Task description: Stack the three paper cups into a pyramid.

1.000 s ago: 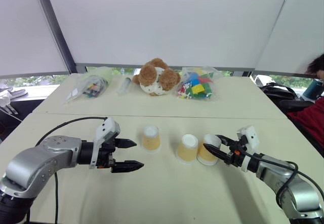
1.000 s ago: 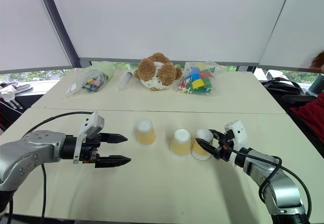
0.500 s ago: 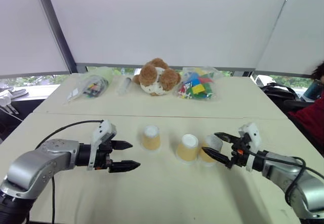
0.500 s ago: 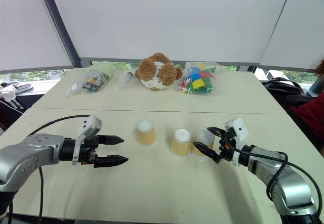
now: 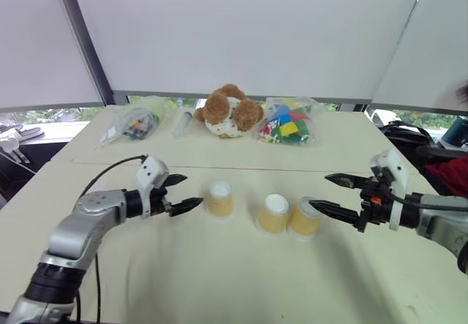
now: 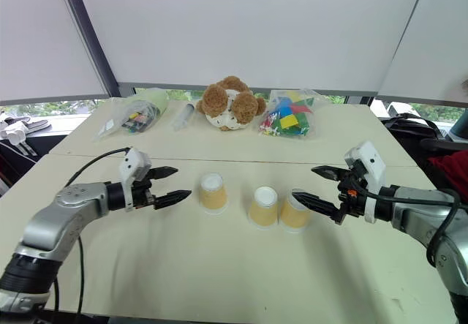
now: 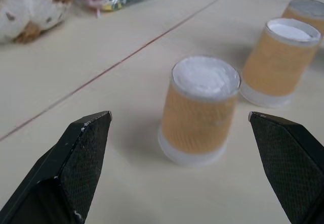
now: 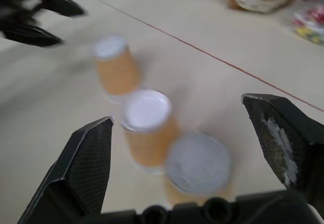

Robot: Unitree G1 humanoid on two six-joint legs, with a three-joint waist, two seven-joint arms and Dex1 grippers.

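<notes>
Three paper cups stand upside down in a row on the cream table: the left cup (image 5: 219,198), the middle cup (image 5: 273,215) and the right cup (image 5: 303,219), the last two touching. My left gripper (image 5: 189,191) is open just left of the left cup (image 7: 200,110), which stands between and ahead of its fingers (image 7: 76,168) without touching them. My right gripper (image 5: 319,191) is open, raised to the right of the right cup (image 8: 197,166) and apart from it. No cup sits on top of another.
A brown-and-white plush toy (image 5: 229,112) lies at the back of the table. Beside it are a bag of coloured blocks (image 5: 287,126), another clear bag (image 5: 131,125) and a plastic tube (image 5: 180,123). A person's red sleeve (image 5: 450,174) shows at the right edge.
My right gripper opened off the right cup, then rose and drew back to the right. My left gripper moved forward, up to the left cup.
</notes>
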